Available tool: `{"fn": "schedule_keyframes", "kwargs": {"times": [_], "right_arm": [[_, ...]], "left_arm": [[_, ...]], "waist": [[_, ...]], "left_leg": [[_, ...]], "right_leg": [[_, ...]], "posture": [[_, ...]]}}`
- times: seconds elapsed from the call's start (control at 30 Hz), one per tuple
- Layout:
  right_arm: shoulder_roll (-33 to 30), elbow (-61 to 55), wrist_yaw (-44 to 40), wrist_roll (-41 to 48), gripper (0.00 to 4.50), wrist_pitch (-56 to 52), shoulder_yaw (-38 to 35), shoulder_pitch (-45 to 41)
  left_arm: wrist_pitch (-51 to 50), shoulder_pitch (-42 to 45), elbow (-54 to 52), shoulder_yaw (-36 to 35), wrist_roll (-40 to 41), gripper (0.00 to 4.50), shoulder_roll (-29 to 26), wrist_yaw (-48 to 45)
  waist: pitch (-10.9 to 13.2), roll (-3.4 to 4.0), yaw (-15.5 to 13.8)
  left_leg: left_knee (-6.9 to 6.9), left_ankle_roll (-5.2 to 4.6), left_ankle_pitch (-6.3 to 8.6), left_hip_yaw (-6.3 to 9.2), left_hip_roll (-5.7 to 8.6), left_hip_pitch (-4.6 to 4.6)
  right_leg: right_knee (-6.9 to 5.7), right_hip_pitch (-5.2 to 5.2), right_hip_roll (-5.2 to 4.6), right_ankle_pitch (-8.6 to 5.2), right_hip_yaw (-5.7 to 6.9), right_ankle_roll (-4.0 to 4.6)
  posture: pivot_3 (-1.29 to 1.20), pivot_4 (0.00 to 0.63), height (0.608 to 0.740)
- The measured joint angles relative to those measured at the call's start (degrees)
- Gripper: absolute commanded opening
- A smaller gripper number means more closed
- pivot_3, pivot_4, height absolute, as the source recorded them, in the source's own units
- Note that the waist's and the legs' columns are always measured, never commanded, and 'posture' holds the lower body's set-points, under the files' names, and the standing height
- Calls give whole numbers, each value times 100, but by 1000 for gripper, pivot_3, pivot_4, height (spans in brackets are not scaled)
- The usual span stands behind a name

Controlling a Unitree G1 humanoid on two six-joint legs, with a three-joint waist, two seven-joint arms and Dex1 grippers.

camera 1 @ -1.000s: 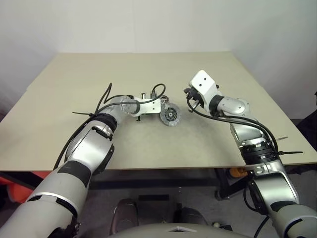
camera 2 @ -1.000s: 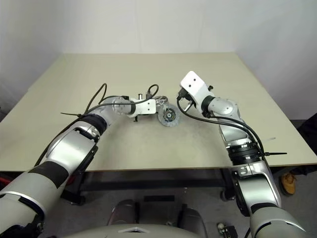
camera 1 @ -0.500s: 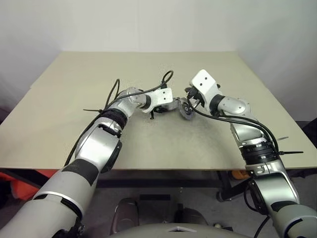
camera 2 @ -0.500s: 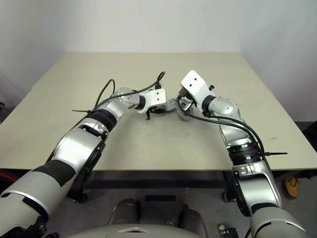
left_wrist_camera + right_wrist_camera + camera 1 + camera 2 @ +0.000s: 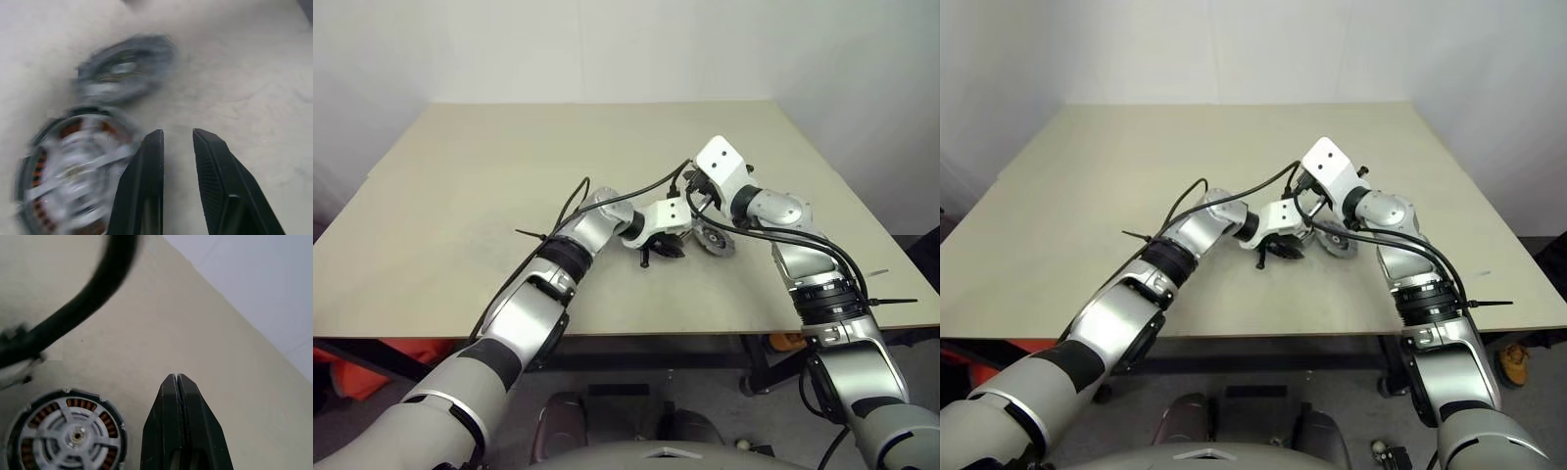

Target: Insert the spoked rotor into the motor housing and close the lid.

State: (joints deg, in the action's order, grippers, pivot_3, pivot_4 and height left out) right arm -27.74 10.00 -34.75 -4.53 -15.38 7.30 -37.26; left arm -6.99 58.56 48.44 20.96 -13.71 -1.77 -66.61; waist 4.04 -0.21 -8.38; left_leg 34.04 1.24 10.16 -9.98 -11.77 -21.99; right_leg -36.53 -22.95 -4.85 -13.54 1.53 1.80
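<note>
White walls back a beige table (image 5: 460,196) where both robot arms meet near the centre. On the tabletop lies the motor housing (image 5: 66,438), a round metal cup with copper-coloured windings, and the spoked rotor (image 5: 73,434) sits inside it, its silver spokes running from a central hub out over the coils. From the head camera the lid shows as a small grey disc on the table between the two wrists.

Beside the housing, in the left wrist view, lies the lid (image 5: 124,68), a dark grey disc resting flat on the table; motion blur makes it hard to say whether it touches the housing or lies just clear of it.

Reaching in from the left, the left gripper (image 5: 177,139) points down at the table just beside the housing, its two black fingers a narrow gap apart with nothing between them. Opposite, the right gripper (image 5: 176,382) hangs above the table near the housing, its fingers pressed tightly together and empty. A black cable (image 5: 73,308) crosses the right wrist view.
</note>
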Motion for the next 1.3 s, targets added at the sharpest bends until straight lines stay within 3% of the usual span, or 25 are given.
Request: {"fn": "schedule_keyframes", "kwargs": {"times": [0.1, 0.3, 0.47, 0.77, 0.97, 1.1, 1.27, 1.3], "right_arm": [[0, 0, 4, 2, 0, 0, 0, 0], [1, 0, 5, 1, 0, 2, 1, -1], [-9, 0, -37, 0, 0, 23, 5, -3], [-641, 22, -754, -199, 0, 368, 332, 394], [-1086, 208, -1377, -362, 0, 901, 582, 430], [-1163, 230, -2066, -347, 0, 1279, 809, 322], [-1200, 389, -2803, -375, 0, 1813, 1201, 118], [-1166, 531, -2858, -435, 166, 1924, 1282, 38]], "left_arm": [[-109, -207, -190, 126, 0, 1560, -122, -35], [-303, -254, -547, 91, 150, 1560, -204, 91], [-733, -381, -1244, -279, 760, 1560, -292, 5], [-2375, -1499, -3599, -1158, 1921, 1560, -1300, 130], [-2872, -2316, -4550, -1817, 2267, 1560, -1632, 1067], [-3194, -2852, -4954, -2363, 2520, 1560, -1507, 1892], [-3424, -3345, -5417, -2542, 2794, 1560, -1358, 2520], [-3430, -3399, -5470, -2544, 2816, 1580, -1357, 2613]], "waist": [[1, 1, -1], [1, 2, -14], [2, 4, -3], [6, 12, 124], [8, 15, 162], [8, 15, 234], [8, 14, 283], [8, 14, 291]], "left_leg": [[0, 0, 0, 0, 1, -1], [1, -1, 0, -1, 3, -3], [-1, -1, 1, -2, 1, -2], [-2, -2, 1, -4, 2, -2], [-1, -1, 1, -4, -1, 1], [2, -2, 2, -3, -1, -3], [7, -7, 4, -3, -2, -5], [8, -7, 4, -3, -2, -5]], "right_leg": [[0, 0, -1, 0, -1, 0], [2, 1, -2, 0, -2, 0], [2, -1, 0, 0, -2, 0], [4, -1, 0, -2, -2, 0], [3, 0, 3, -3, -2, -1], [3, 0, 3, -3, -1, -1], [3, 0, 3, -3, -1, -1], [1, -1, 3, -3, -1, -1]], "posture": [[0, 0, 740], [0, 0, 740], [0, 0, 740], [0, 0, 740], [0, 0, 740], [0, 0, 740], [0, 0, 740], [0, 0, 740]]}}
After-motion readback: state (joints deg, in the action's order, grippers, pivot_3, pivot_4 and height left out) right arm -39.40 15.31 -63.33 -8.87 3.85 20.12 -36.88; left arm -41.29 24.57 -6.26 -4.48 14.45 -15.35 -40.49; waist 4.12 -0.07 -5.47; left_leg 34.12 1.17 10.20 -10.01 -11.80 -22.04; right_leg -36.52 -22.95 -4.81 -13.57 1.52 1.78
